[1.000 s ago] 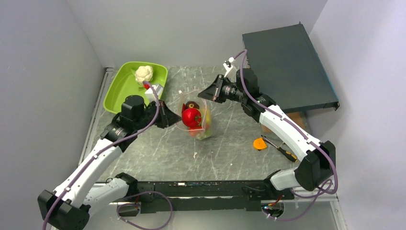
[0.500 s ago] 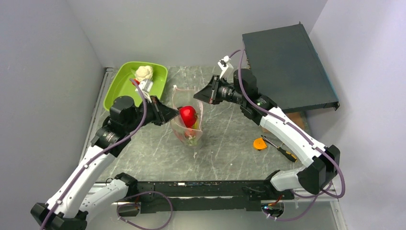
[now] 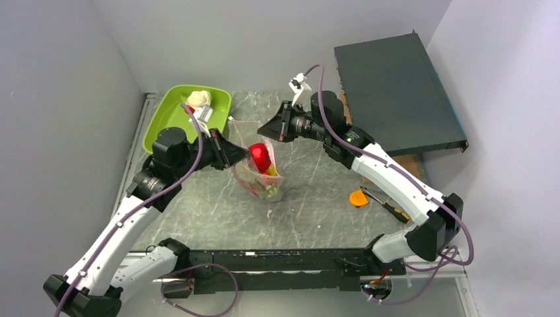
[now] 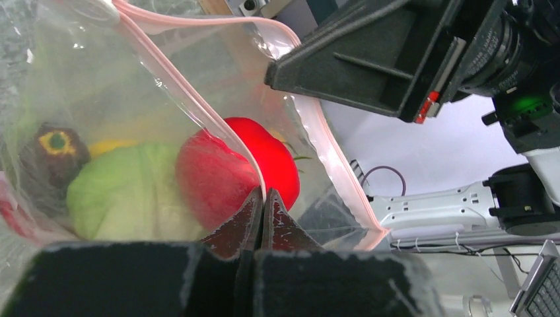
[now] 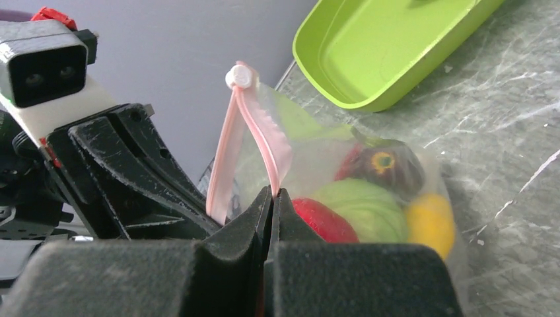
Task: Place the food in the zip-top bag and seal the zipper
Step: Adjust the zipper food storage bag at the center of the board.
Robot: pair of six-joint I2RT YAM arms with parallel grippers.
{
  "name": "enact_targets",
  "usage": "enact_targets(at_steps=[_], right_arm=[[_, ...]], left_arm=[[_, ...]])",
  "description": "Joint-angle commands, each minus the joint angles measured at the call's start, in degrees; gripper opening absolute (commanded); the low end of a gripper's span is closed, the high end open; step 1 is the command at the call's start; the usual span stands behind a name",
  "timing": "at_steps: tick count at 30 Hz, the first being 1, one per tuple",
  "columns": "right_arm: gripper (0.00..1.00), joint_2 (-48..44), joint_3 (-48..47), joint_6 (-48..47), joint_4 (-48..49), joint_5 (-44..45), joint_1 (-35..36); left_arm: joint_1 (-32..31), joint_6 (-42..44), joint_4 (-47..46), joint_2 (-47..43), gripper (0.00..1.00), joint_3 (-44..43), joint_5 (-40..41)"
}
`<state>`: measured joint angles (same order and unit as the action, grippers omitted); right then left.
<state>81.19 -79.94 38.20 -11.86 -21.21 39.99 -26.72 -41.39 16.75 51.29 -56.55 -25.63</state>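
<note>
Plastic bag (image 3: 256,183): on table (image 3: 317,198) centre; food (image 3: 259,156) inside; mouth stretched between grippers;
Left gripper (image 4: 262,198): jaws pinched tight on pink zipper (image 4: 198,109); bag's 9 o'clock;
Right gripper (image 5: 273,196): jaws clamped on zipper; bag's 12 o'clock

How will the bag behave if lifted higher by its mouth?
Probably floppy: the bag is thin crinkled film sagging below the zipper, pinched by the left gripper and right gripper. Likely bottom-heavy and apt to swing, since the food sits piled low.

Grey marbled table (image 3: 317,185) with lime-green tray (image 3: 162,119), orange disc (image 3: 358,197) and screwdriver (image 3: 389,208) on it
</note>
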Motion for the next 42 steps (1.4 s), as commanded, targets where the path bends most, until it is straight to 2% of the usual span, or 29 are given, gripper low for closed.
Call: enact_targets(at_steps=[1, 4, 7, 12, 15, 18, 21, 27, 30, 34, 37, 42], right_arm=[[0.0, -2.46, 0.52, -0.74, 3.89, 2.36, 1.11], [0.0, -0.88, 3.9, -1.02, 3.86, 3.83, 1.09], [0.0, 0.93, 4.47, -1.39, 2.36, 3.42, 0.97], [0.0, 0.49, -3.0, -4.09, -0.9, 4.71, 0.97], [0.0, -1.03, -6.18, -4.95, -2.28, 5.57, 1.08], [0.0, -3.37, -4.32, -4.19, -0.71, 5.85, 1.03], [0.0, -4.56, 1.01, -2.67, 2.04, 6.64, 0.97], [0.0, 0.1, 6.0, -2.6, 1.68, 7.86, 0.82], [0.0, 1.47, 1.4, -4.2, 0.06, 7.75, 0.82], [0.0, 1.71, -6.02, -6.19, -1.98, 8.74, 0.84], [0.0, 0.58, -8.28, -6.37, -2.2, 9.11, 0.86], [0.0, -2.24, -1.67, -4.91, 1.1, 11.21, 0.81]], left_arm=[[-0.17, -2.88, 0.55, -1.76, 0.0, 1.19, 5.17], [-0.07, -3.89, 0.92, -2.15, 0.0, 4.57, 5.75], [0.0, -3.55, 0.1, -2.17, 0.0, 4.47, 4.41], [0.12, 0.74, 2.29, -0.79, 0.0, -6.75, 2.93], [0.02, 0.62, 1.45, -1.26, 0.0, -9.84, 2.55], [0.05, -0.48, 1.0, -3.02, 0.0, -7.99, 3.56], [0.14, -1.9, 1.55, -5.1, 0.0, -1.43, 6.74], [0.43, -2.55, 4.49, -6.29, 0.0, 7.96, 9.17], [1.0, -0.81, 3.94, -6.35, 0.0, 5.61, 6.32], [0.99, 1.99, 4.99, -4.94, 0.0, -4.3, 4.05], [1.01, 2.19, 5.22, -4.49, 0.0, -8.12, 3.14], [1.01, 1.01, 5.78, -6.19, 0.0, -2.67, 6.15]])
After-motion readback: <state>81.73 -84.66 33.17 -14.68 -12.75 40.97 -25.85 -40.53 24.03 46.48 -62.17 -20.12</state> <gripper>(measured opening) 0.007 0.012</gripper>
